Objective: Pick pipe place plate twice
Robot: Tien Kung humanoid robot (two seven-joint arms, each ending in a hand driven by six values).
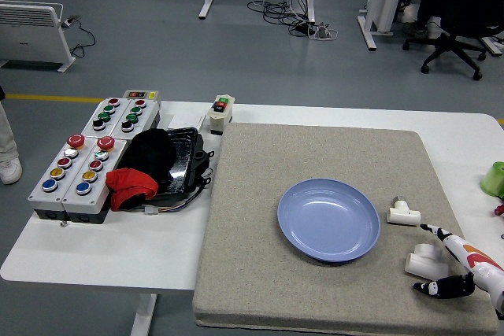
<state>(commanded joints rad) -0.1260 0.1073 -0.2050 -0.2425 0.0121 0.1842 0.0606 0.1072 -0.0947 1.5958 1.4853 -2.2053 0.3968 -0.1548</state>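
Note:
A blue plate (328,219) lies empty on the grey mat (252,194). Two white pipe fittings lie to its right: one (402,212) just beside the plate's right rim, another (424,260) nearer the mat's front right. My right hand (450,269) comes in from the lower right corner, fingers spread and holding nothing; one finger (441,235) points past the nearer fitting and a dark thumb (445,287) lies below it. The hand is around the nearer fitting without gripping it. My left hand is out of view.
Grey button boxes (79,171) stand at the table's left. A black tray with red and black cloth (157,167) sits beside them. A small switch box (220,112) stands at the mat's far left corner. A green object (494,179) is at the right edge.

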